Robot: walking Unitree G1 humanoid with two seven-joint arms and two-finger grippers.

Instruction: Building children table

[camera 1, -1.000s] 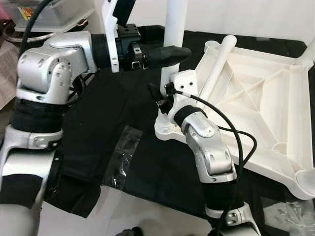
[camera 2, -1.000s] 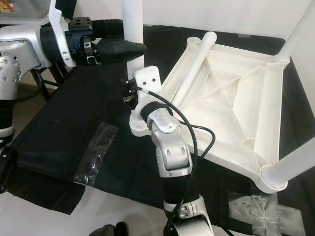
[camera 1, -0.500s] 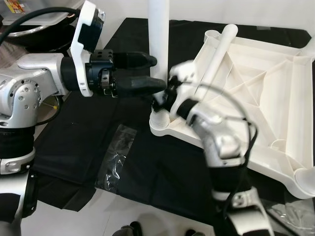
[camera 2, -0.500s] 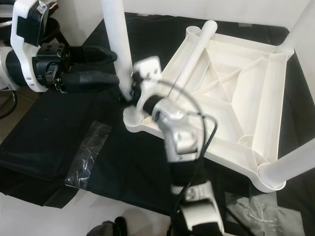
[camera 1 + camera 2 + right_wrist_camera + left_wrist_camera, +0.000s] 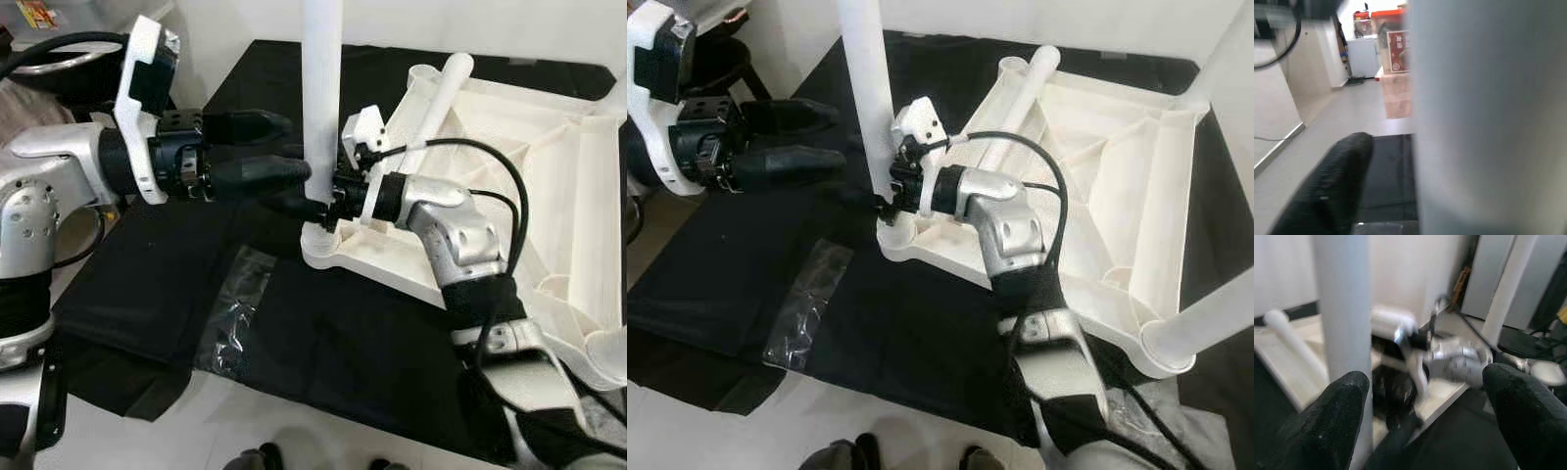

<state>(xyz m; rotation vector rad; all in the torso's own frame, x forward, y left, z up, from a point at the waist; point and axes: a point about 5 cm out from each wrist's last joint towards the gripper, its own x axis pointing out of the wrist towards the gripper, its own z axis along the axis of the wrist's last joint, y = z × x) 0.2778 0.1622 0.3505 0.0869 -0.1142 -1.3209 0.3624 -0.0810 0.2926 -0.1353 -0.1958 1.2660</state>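
Since a second ago the left gripper (image 5: 284, 164) has swung level, fingers spread beside the upright table leg (image 5: 321, 98), centre frame; the right gripper (image 5: 312, 209) grasps its base.

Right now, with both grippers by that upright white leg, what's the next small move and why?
Probably draw the left gripper away from the upright white leg. Its fingers are open beside the leg, while the right gripper sits low at the leg's base, where it meets the corner socket of the upturned tabletop. The right gripper alone stays at the leg to steady it.
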